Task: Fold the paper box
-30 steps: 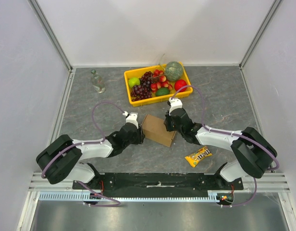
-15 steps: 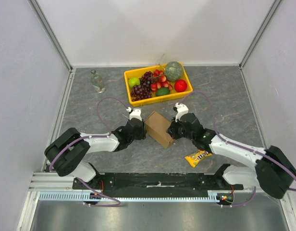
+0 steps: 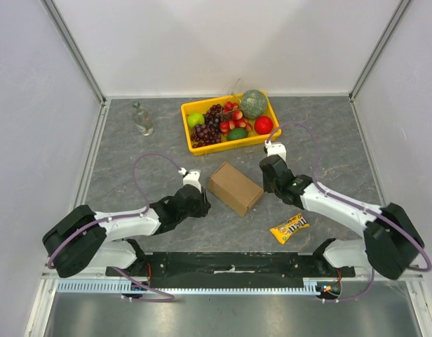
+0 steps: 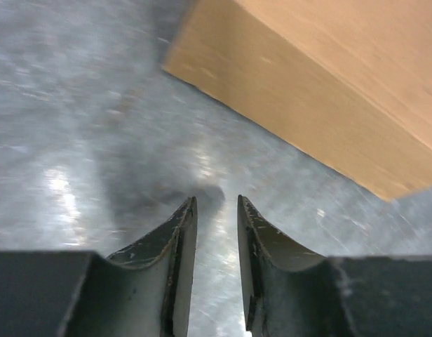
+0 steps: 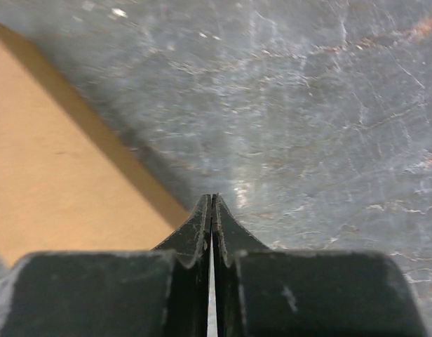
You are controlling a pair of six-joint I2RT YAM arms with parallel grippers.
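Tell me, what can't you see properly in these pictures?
- Paper box: the left wrist view cuts it off at the top and right edges; its underside is hidden in every view.
- Candy packet: top view, its printing is too small to read.
- Bottle: top view, too small to tell whether anything is inside.

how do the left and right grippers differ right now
The left gripper shows a slim gap between its fingers; the right gripper has its fingers pressed together. The left gripper sits off the paper box's left end, the right gripper off its right end. Both hold nothing and point down at the table.
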